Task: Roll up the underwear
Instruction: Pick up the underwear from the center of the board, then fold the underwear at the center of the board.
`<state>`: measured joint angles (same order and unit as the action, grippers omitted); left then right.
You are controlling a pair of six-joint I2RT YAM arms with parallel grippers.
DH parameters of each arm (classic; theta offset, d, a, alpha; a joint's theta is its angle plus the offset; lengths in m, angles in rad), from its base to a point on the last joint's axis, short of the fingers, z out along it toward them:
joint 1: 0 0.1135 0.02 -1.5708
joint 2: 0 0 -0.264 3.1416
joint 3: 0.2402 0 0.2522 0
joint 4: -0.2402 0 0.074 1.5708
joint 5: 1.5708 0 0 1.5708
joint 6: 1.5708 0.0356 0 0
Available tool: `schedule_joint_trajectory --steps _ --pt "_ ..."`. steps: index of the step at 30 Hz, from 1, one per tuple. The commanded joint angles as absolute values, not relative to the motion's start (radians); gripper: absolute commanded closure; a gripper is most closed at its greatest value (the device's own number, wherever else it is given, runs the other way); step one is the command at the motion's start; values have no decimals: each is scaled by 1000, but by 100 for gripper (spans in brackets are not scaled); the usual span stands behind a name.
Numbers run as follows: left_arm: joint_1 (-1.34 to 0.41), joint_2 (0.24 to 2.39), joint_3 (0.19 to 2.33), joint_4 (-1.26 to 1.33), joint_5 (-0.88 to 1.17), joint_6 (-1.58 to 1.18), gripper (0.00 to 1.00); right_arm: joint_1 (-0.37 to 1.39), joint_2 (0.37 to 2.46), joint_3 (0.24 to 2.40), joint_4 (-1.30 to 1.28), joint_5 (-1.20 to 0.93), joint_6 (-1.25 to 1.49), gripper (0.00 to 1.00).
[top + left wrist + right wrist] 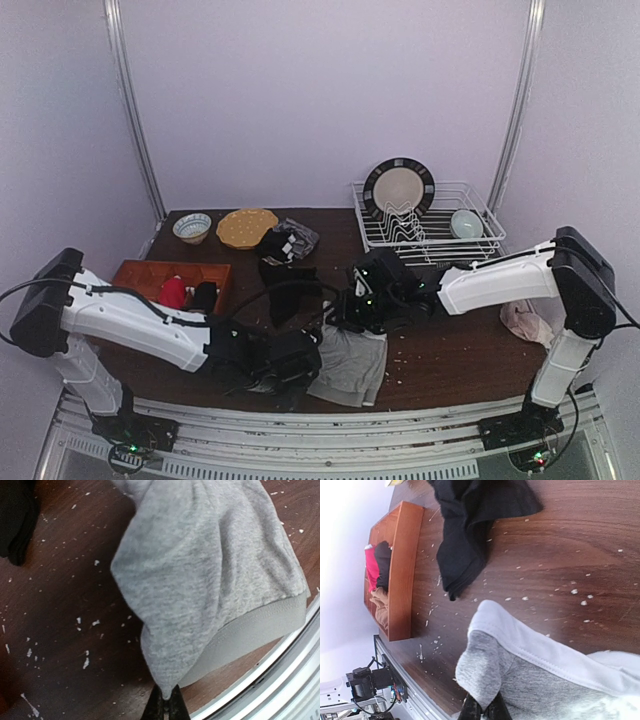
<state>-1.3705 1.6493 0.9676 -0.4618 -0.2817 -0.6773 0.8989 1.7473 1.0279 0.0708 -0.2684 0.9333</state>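
The light grey underwear [355,370] lies spread near the table's front edge, partly lifted. My left gripper [296,357] is shut on a pinched corner of it, seen in the left wrist view [167,702] with the grey cloth [210,570] hanging from the tips. My right gripper [357,308] is shut on a fold near its pale waistband, seen in the right wrist view [482,711] under the cloth [560,690]. A black underwear [290,290] lies flat behind it and also shows in the right wrist view [470,525]. Something tan-brown [380,611] lies in the wooden tray.
A wooden tray [150,270] at the left holds red and black rolled items. A blue-patterned bowl [192,227], a yellow plate [246,227] and a striped sock [290,242] stand at the back. A dish rack [440,235] is back right. A pinkish cloth [528,320] lies at the right.
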Motion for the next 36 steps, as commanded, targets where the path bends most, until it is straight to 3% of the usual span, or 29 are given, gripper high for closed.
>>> schedule_joint_trajectory --steps 1,5,8,10,15,29,36 --pt "-1381 1624 1018 -569 -371 -681 100 854 1718 949 165 -327 920 100" --pt "-1385 1642 1041 -549 -325 -665 97 823 1721 900 209 -364 922 100" --pt "-1387 1631 1022 -480 -285 -661 53 811 1724 880 242 -401 913 100" --pt "-1386 1598 988 -434 -272 -659 33 808 1724 876 257 -427 903 100" --pt "-1378 1520 929 -379 -281 -618 11 795 1714 852 307 -478 884 100" --pt "-1176 1492 661 102 200 -566 9 750 1700 777 461 -619 856 100" --pt "-1152 1614 688 213 336 -544 22 739 1706 774 476 -646 846 100"
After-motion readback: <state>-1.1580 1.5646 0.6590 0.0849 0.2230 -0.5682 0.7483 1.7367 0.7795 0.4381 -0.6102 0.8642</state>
